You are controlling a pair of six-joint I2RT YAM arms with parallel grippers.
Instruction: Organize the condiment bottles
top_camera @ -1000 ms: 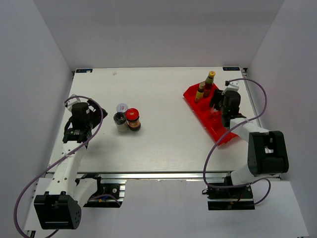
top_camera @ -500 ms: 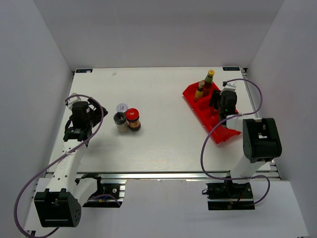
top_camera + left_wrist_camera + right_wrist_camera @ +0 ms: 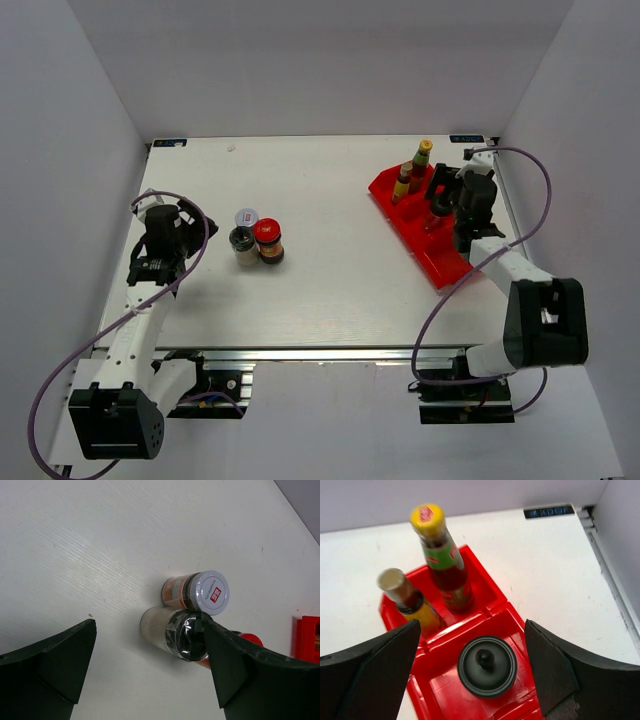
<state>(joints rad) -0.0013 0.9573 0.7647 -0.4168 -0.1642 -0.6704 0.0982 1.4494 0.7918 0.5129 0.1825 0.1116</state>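
Condiment bottles sat in two groups. Three were upright in the red bin (image 3: 443, 265) at the far right of the tabletop (image 3: 330, 290). The yellow-cap bottle (image 3: 442, 555) and the short bottle (image 3: 412, 602) stood side by side at the bin's far end, the short one to the left in the right wrist view. The bin shaker (image 3: 486, 665) stood in the next compartment toward the camera. Only its round black cap with a centre knob showed in the right wrist view.

The right pincer (image 3: 472, 622) hung over the bin, fingers spread wide. The black cap sat below and between them, clear of both fingers. Its arm reached in from the bin's right side.

The other three stood bunched left of centre on the tabletop. The white jar (image 3: 246, 217) was farthest back, the shaker (image 3: 241, 240) just in front of it, and the red jar (image 3: 267, 240) was on the shaker's right. In the left wrist view the white jar and the shaker looked to be touching. The red jar was mostly hidden behind the right finger, so I couldn't tell whether it touched anything.

The left pincer (image 3: 149, 622) was spread wide and gripping nothing. It sat well to the left of that bunch and was aimed toward it.
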